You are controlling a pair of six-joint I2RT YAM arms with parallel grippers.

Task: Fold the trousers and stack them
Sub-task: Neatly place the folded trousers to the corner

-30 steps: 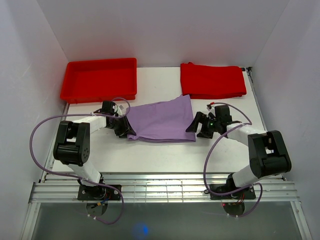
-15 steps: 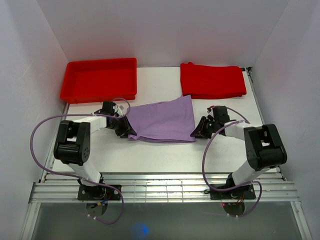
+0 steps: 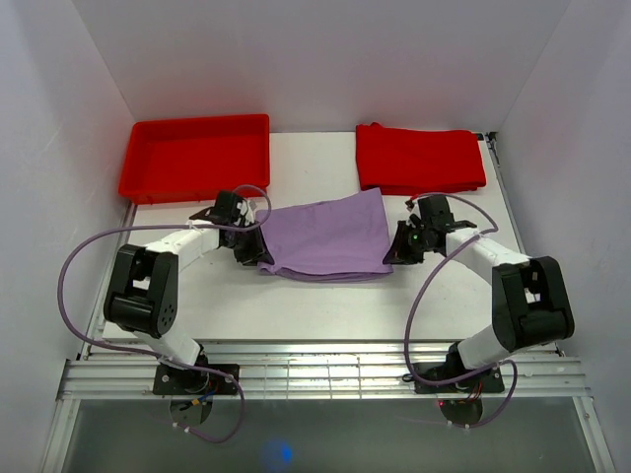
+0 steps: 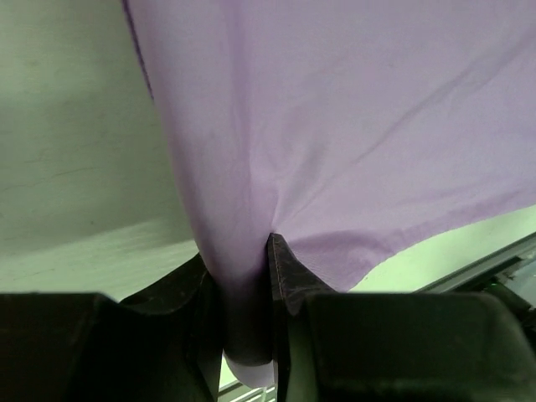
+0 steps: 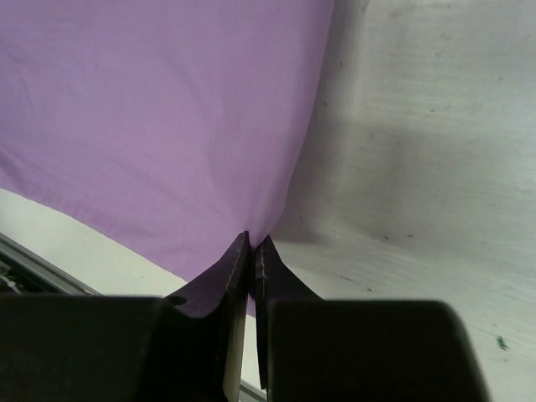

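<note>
The lilac trousers [image 3: 325, 236] lie folded into a rough rectangle in the middle of the table. My left gripper [image 3: 254, 252] is at their near left corner, shut on a bunched fold of the fabric [image 4: 335, 126], which fills the gap between the fingers of the left gripper [image 4: 240, 251]. At the near right corner my right gripper [image 3: 394, 251] is shut. In the right wrist view the trousers [image 5: 167, 109] are pinched at their edge by the tips of the right gripper [image 5: 251, 240].
A red plastic tray [image 3: 197, 125] stands at the back left. A folded red cloth [image 3: 419, 158] lies at the back right. White walls close in three sides. A metal rail [image 3: 325, 374] runs along the near edge by the arm bases.
The right gripper shut on the trousers' right corner. The left gripper shifted slightly right and away with its corner, and the cloth's near edge shifted a little.
</note>
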